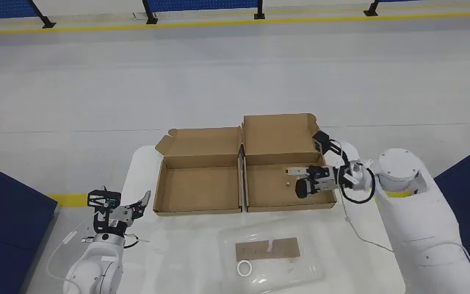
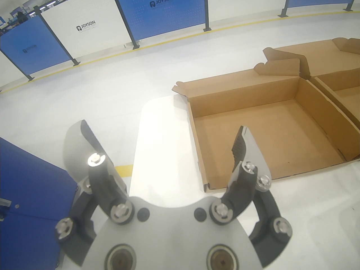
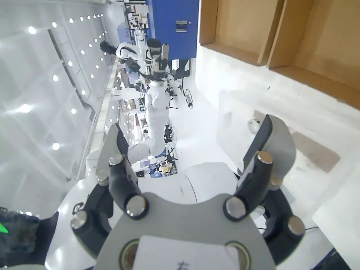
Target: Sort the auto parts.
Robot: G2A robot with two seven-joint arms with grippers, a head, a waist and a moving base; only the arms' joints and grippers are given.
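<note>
You're looking down on a white table (image 1: 183,242) w/ two open cardboard boxes side by side on its far half, lids folded back. The left box (image 1: 198,187) and the right box (image 1: 283,158) have a narrow gap between them.

Closer to you, in front of the right box, a clear plastic bag (image 1: 305,268) lies flat on the table, near the boxes' front walls but apart from them. In the bag there's a brown card (image 1: 268,248) on the side toward the boxes. Just beside the card's left end, on the near side, is a small white ring (image 1: 244,269). Those aren't the parts to sort. Both are in the bag, neither in a box.

Your left gripper (image 2: 162,126) sits at the table's left edge, toward the front. It's near the left box's front-left corner and well apart from the bag. Its jaws are spread wide w/ nothing between the pads, and it points toward the left box.

Your right gripper (image 3: 192,123) hangs over the right box, near that box's front-right corner. Its jaws are also spread wide, approx. same gap as the left, and nothing is held. In the right wrist view the bag, ring and card lie on the table past its fingers.
</note>
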